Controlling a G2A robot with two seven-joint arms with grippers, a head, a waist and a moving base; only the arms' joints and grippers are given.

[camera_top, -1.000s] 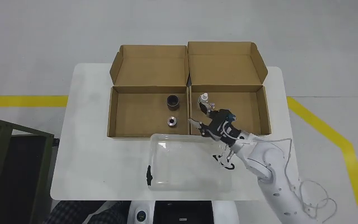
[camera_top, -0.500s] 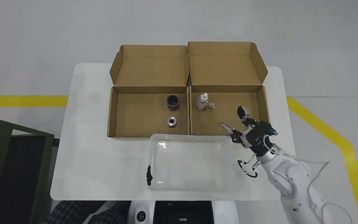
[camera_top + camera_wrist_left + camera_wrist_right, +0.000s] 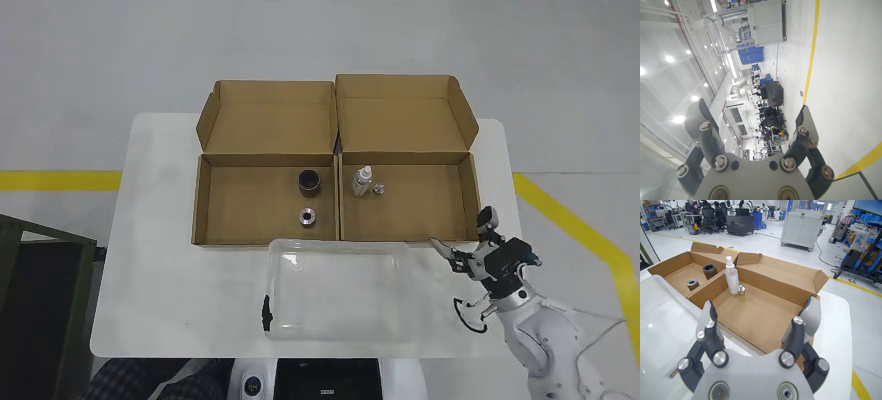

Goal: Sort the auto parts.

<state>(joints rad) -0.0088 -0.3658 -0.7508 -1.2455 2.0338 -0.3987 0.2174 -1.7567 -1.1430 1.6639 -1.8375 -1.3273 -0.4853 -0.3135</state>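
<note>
Cardboard left box, at 11 o'clock on the white table, holds two parts: a dark sleeve and, just at its 6 o'clock, a short metal-topped cylinder. The right box at 1 o'clock holds an upright spray bottle, with a small bottle just beside it at 3 o'clock. The clear tray at 6 o'clock looks bare. A small black piece sits at its 8 o'clock corner; can't tell what it is, or if it's inside the rim. Right gripper is at 4 o'clock by the table edge, jaws spread, holding nothing. Left gripper is spread too, empty, aimed at the room. Judgement: sorting looks nearly or fully done, and only the black piece may be left.
</note>
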